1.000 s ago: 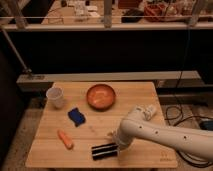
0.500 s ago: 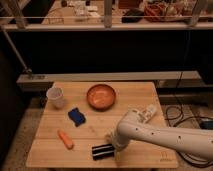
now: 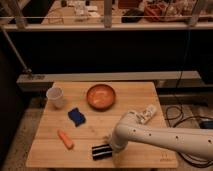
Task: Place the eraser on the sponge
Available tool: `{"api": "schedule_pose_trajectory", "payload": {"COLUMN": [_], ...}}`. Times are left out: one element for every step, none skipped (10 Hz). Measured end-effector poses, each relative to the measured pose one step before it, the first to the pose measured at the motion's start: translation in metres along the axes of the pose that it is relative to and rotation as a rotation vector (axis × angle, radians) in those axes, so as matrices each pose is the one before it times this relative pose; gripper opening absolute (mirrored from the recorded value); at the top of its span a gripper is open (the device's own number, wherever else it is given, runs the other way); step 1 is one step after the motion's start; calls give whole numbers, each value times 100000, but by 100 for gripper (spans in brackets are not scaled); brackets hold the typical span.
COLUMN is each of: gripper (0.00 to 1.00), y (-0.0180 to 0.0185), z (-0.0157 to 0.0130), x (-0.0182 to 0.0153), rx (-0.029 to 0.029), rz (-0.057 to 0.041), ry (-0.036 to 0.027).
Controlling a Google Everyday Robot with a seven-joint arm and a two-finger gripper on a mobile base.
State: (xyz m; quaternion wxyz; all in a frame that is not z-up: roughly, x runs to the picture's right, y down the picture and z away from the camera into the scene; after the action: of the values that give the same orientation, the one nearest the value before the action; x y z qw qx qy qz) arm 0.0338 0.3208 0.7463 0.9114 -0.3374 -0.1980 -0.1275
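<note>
The eraser [image 3: 101, 150], a flat black rectangular block with pale lengthwise stripes, lies on the light wooden table [image 3: 135, 97] close to its near edge, a little left of centre. The sponge [image 3: 76, 116], a small dark blue square pad of soft material, lies flat farther back and to the left, well apart from the eraser, so the eraser is not on the sponge now.

The robot's white arm [image 3: 160, 139] reaches in from the right and bends down to the table. It brings the gripper [image 3: 111, 146] low over the right end of the eraser, which is the end nearest the arm's approach. The gripper is open and does not have hold of the block.

An orange carrot-like piece [image 3: 65, 139] lies to the left of the eraser, between it and the table's left side. A round orange bowl [image 3: 100, 95] and a white plastic cup [image 3: 55, 96] stand at the far side.

The straight path from eraser to sponge runs up and left over bare wood, passing just right of the carrot-like piece. The sponge looks shorter than the block, so the block would probably overhang it and need centring.
</note>
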Motion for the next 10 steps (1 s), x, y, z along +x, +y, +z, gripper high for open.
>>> {"api": "schedule_pose_trajectory", "payload": {"gripper": [79, 80, 79, 73, 65, 63, 63, 63, 63, 57], "y": [75, 48, -50, 146, 199, 69, 7, 23, 0, 176], "z": [122, 162, 129, 59, 143, 74, 131, 130, 109, 34], "x": [-97, -162, -173, 12, -48, -41, -132, -111, -131, 3], "rx": [-112, -219, -124, -80, -208, -88, -140, -199, -160, 70], "rz": [-199, -373, -267, 124, -3, -35, -366, -438, -367, 298], "ry": [37, -28, -227, -151, -271, -160, -160, -40, -47, -259]}}
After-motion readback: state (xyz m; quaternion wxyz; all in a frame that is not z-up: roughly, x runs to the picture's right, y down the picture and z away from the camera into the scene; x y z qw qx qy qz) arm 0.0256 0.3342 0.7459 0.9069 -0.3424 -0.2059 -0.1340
